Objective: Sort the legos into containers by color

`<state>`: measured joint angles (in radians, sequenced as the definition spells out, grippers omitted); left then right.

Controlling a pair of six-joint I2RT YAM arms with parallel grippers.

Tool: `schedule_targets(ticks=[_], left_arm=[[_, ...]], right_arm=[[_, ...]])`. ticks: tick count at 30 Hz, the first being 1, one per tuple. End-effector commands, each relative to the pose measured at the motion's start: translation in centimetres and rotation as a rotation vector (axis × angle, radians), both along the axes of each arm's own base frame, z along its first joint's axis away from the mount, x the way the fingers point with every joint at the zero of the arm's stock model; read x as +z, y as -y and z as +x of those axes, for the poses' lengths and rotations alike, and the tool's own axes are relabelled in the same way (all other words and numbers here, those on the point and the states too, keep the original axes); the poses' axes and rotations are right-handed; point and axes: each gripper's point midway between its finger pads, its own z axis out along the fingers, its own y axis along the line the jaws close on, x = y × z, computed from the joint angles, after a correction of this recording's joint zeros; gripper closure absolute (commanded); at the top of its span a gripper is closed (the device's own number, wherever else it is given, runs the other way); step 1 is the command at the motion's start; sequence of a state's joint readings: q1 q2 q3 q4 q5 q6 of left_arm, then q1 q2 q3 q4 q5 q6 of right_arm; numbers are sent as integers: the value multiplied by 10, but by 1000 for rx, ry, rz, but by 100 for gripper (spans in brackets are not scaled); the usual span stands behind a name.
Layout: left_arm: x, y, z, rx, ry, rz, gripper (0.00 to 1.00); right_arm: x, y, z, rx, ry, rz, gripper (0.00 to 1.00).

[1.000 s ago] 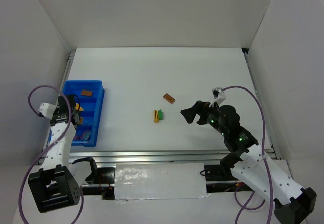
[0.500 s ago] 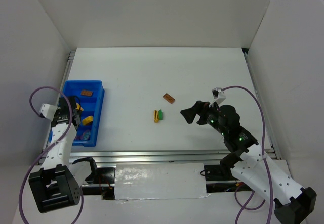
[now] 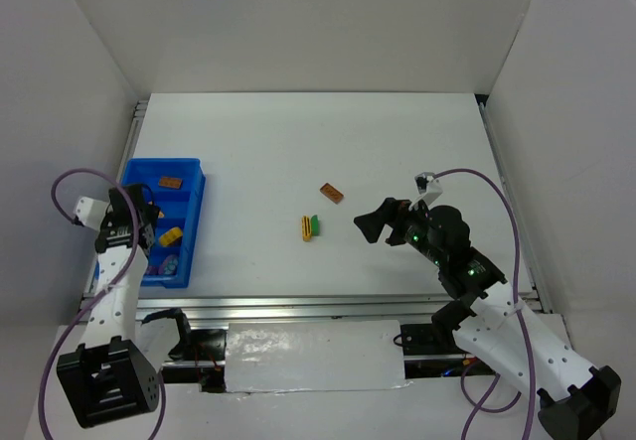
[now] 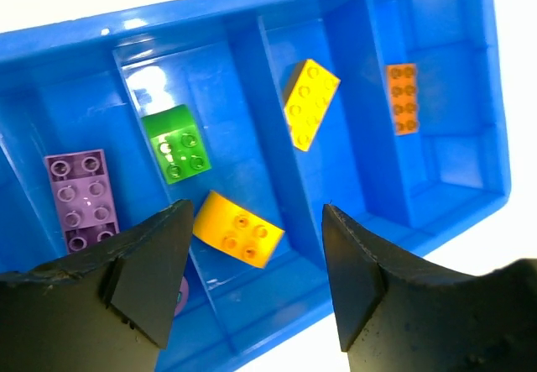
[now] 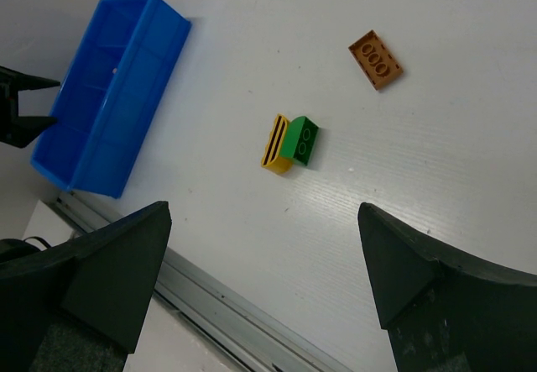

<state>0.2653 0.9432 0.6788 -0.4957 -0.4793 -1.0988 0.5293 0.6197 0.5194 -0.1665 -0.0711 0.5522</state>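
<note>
Legos loose: three are seen on the bench (image 3: 298, 132), well apart from the blue tray (image 3: 191, 223). A brown-orange brick (image 5: 376, 59) lies alone, studs down. A yellow brick (image 5: 275, 144) and a green brick (image 5: 301, 140) lie touching, side by side.
Legos binned: a purple brick (image 4: 80, 200) is in one end compartment. A green block (image 4: 178, 144) and a yellow-orange block (image 4: 238, 229) share the next. A long yellow block (image 4: 310, 103) sits in the third and an orange block (image 4: 402, 97) in the fourth.
Left end effector (image 4: 256, 221): held over the tray, fingers apart, nothing gripped.
Right end effector (image 5: 264, 221): held above the bench near the loose pair, fingers spread wide, nothing gripped.
Handling: the bricks are judged light, rigid and smooth-walled. Little squeeze should be needed, and crushing is unlikely.
Hold: flat opposite side walls are preferred, low on the body and clear of the studs.
Risk: a light brick may be skidded or flipped by one finger touching first. The touching pair may be taken together unless one finger is set into the seam. The mixed compartment may need correcting.
</note>
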Motion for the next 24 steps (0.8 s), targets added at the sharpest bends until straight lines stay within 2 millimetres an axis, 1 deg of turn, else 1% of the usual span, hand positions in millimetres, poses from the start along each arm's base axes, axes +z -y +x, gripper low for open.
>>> schedule_targets(ticks=[1, 2, 3, 6, 7, 8, 14, 24], left_arm=[[24, -1, 6, -30, 44, 26, 25], [29, -1, 8, -38, 52, 30, 24], [30, 0, 7, -45, 50, 30, 20], [41, 0, 8, -66, 61, 47, 18], [44, 1, 8, -73, 66, 51, 14], [51, 1, 8, -82, 71, 62, 14], [71, 1, 4, -114, 93, 102, 13], [75, 4, 6, -160, 83, 111, 10]], right_arm=[[18, 0, 4, -2, 62, 20, 0], [18, 0, 4, -2, 61, 19, 0], [18, 0, 4, -4, 62, 20, 0], [17, 0, 4, -2, 59, 19, 0], [18, -1, 4, -2, 61, 19, 0], [18, 0, 4, -2, 62, 20, 0], [17, 0, 5, -3, 58, 18, 0], [17, 0, 5, -5, 56, 18, 0]])
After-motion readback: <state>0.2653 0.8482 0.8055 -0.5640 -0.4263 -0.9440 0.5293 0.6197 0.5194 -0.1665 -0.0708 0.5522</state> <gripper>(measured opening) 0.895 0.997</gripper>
